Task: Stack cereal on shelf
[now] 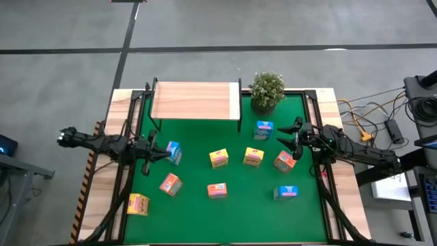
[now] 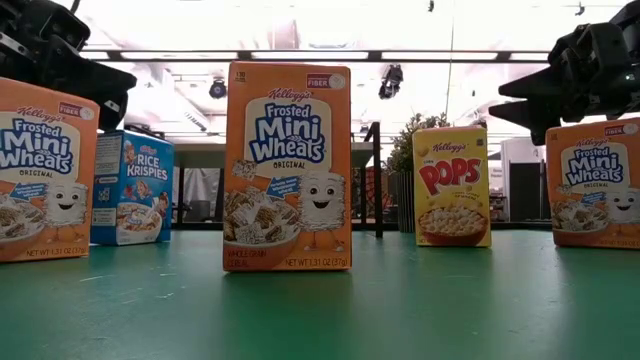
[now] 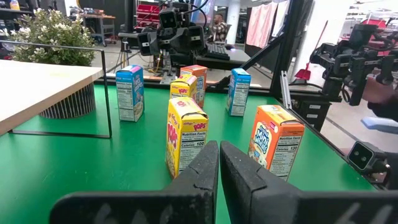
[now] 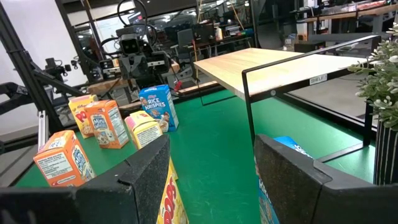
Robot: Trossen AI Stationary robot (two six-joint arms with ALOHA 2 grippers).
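On green mat: 9 cereal boxes (image 1: 218, 158) scattered; shelf (image 1: 196, 100) bare; left gripper (image 1: 161, 154) closed, empty; right gripper (image 1: 289, 136) part open, empty.

We logged these legible markings:

- Central orange box (image 2: 288, 167), low view: "Kellogg's Frosted Mini Wheats Original", a "FIBER" tag at its 1 o'clock corner, "NET WT 1.31 OZ (37g)" along the base.
- Orange box at 9 o'clock (image 2: 46, 172) and orange box at 3 o'clock (image 2: 594, 182): the same "Frosted Mini Wheats Original" front.
- Blue box (image 2: 132, 188): "Kellogg's Rice Krispies".
- Yellow box (image 2: 451, 186): "Kellogg's Pops".
- Nearest yellow box (image 3: 185, 135), left wrist view: "Nutrition Facts" panel, "Calories 100".
- Orange box beside it (image 3: 275, 139): "Nutrition Facts", "Calories 130".
- Blue box (image 4: 158, 107), right wrist view: "Rice Krispies".
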